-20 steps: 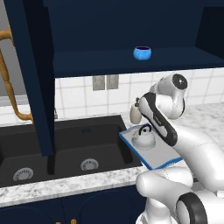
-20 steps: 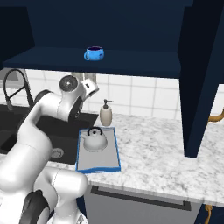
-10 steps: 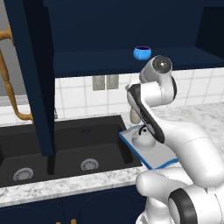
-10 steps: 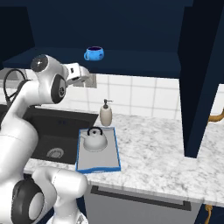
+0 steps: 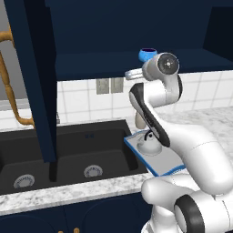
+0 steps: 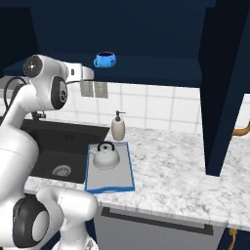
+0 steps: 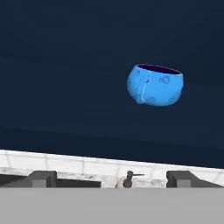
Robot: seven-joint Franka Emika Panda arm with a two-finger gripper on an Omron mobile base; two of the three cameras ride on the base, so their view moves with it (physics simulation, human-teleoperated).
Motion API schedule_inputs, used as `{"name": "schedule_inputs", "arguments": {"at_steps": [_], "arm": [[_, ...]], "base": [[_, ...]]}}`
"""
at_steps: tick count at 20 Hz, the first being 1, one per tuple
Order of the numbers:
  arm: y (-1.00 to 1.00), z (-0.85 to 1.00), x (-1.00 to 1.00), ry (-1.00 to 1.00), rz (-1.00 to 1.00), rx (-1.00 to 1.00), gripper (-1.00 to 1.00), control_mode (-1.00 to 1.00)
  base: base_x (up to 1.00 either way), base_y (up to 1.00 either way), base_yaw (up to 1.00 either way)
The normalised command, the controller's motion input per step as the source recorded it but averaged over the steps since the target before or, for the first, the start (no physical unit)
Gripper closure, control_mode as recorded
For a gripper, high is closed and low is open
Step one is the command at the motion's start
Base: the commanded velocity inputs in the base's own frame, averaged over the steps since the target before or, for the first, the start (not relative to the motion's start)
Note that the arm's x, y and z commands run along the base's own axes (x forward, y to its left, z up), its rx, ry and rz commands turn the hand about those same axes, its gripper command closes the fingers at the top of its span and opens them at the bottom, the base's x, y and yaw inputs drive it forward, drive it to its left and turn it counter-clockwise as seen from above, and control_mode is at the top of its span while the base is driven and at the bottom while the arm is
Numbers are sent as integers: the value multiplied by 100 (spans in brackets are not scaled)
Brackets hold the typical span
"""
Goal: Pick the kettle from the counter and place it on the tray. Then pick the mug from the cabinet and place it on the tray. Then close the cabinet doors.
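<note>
Hand view: round bright blue mug (image 7: 155,85), dark purple inside; end effector (image 7: 111,178) spread.

The arm hid a bit of the mug (image 5: 146,55) and part of the tray (image 5: 157,160); the soap bottle (image 7: 127,180) was cut off.

The blue mug (image 7: 155,85) stands upright on the cabinet shelf (image 7: 65,127), above and ahead of the hand; the silver kettle (image 6: 106,156) sits on the blue-rimmed tray (image 6: 110,181) well below it.
</note>
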Motion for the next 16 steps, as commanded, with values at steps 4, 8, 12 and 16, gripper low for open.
{"name": "schedule_inputs", "arguments": {"at_steps": [4,8,12,16], "arm": [[-1,0,-6,-38,4,0,-100,-100],[0,1,-7,-25,0,0,-100,-100],[0,16,12,-21,0,0,-100,-100],[2,7,37,-8,-2,0,-100,-100]], "base": [[0,0,0],[0,0,0],[0,0,0],[0,0,0]]}}
